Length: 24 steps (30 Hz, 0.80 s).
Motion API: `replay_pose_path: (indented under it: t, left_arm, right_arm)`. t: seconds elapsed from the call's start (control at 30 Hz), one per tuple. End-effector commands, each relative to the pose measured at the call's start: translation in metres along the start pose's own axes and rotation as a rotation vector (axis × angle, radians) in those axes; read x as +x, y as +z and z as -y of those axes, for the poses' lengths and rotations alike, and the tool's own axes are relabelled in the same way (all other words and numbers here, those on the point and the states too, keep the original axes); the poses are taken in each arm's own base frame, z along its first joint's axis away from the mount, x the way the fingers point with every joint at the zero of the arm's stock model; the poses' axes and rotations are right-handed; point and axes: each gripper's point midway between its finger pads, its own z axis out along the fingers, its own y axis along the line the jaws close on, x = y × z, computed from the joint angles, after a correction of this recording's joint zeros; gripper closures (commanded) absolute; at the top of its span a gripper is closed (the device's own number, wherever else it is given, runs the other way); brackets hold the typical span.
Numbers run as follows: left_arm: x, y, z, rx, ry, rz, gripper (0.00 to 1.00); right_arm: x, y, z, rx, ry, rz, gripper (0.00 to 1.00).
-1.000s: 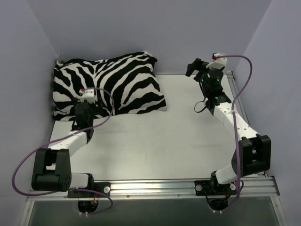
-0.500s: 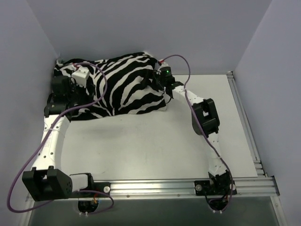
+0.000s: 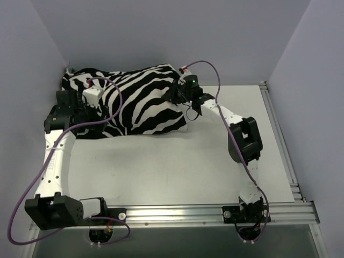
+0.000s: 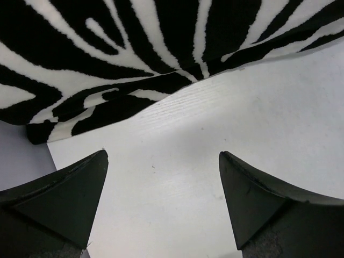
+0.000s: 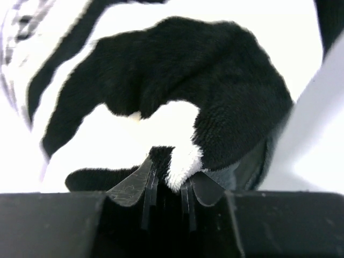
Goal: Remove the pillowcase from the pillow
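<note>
Step in hand, by judgement: secure both ends before stripping.
Pinching a tuft of the pillowcase (image 5: 204,107) at its right end with the right gripper (image 5: 167,177), fingers clamped on the plush.
Hovering the left gripper (image 4: 163,156) over bare table (image 4: 258,107), fingers spread wide with nothing between, just beside the cover's near left edge.
To do well: confirm only fabric is pinched, not stuffing; lower left to pin the left end; draw right outward slowly.
Looks plump, furry, zebra-striped; lies at the table's back left corner.
No sight of the pillow, presumably inside.
</note>
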Motion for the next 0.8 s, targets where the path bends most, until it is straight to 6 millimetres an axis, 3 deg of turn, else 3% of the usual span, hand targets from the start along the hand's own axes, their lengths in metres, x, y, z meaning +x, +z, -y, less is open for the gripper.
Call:
replay_pose_path:
  t: [0.0, 0.03, 0.07, 0.1, 0.13, 0.17, 0.33, 0.43, 0.47, 0.57, 0.67, 0.7, 0.77]
  left_arm:
    - [-0.010, -0.044, 0.025, 0.128, 0.057, 0.006, 0.06]
    - [-0.021, -0.056, 0.027, 0.138, 0.070, 0.032, 0.06]
    - [-0.022, -0.064, 0.031, 0.154, 0.073, 0.031, 0.06]
    - [-0.019, -0.072, 0.037, 0.178, 0.072, 0.016, 0.06]
    - [-0.031, -0.086, 0.037, 0.169, 0.086, 0.054, 0.06]
    - [-0.033, -0.094, 0.038, 0.167, 0.085, 0.063, 0.06]
    - [-0.039, -0.134, 0.048, 0.155, 0.120, 0.144, 0.06]
    - [-0.041, -0.148, 0.055, 0.176, 0.129, 0.177, 0.06]
    - [-0.043, -0.153, 0.058, 0.184, 0.127, 0.186, 0.06]
    - [-0.048, -0.158, 0.068, 0.239, 0.121, 0.213, 0.06]
    - [-0.055, -0.155, 0.077, 0.297, 0.107, 0.235, 0.06]
    - [-0.056, -0.153, 0.077, 0.303, 0.088, 0.234, 0.06]
    - [-0.058, -0.147, 0.079, 0.325, 0.064, 0.221, 0.06]
  right_arm:
    - [-0.110, -0.110, -0.137, -0.191, -0.190, 0.302, 1.00]
    - [-0.135, -0.147, -0.161, -0.211, -0.238, 0.380, 1.00]
    - [-0.146, -0.166, -0.166, -0.192, -0.250, 0.410, 1.00]
    - [-0.161, -0.198, -0.182, -0.201, -0.271, 0.466, 1.00]
    - [-0.177, -0.222, -0.192, -0.199, -0.302, 0.515, 1.00]
    - [-0.181, -0.237, -0.195, -0.180, -0.311, 0.524, 1.00]
    - [-0.235, -0.356, -0.236, -0.117, -0.370, 0.744, 1.00]
    - [-0.249, -0.388, -0.246, -0.079, -0.403, 0.798, 1.00]
    - [-0.257, -0.408, -0.259, -0.109, -0.405, 0.842, 1.00]
    - [-0.256, -0.400, -0.273, -0.165, -0.398, 0.826, 1.00]
    - [-0.245, -0.347, -0.268, -0.184, -0.364, 0.730, 1.00]
    - [-0.231, -0.306, -0.266, -0.191, -0.349, 0.653, 1.00]
    - [-0.207, -0.261, -0.268, -0.195, -0.347, 0.566, 1.00]
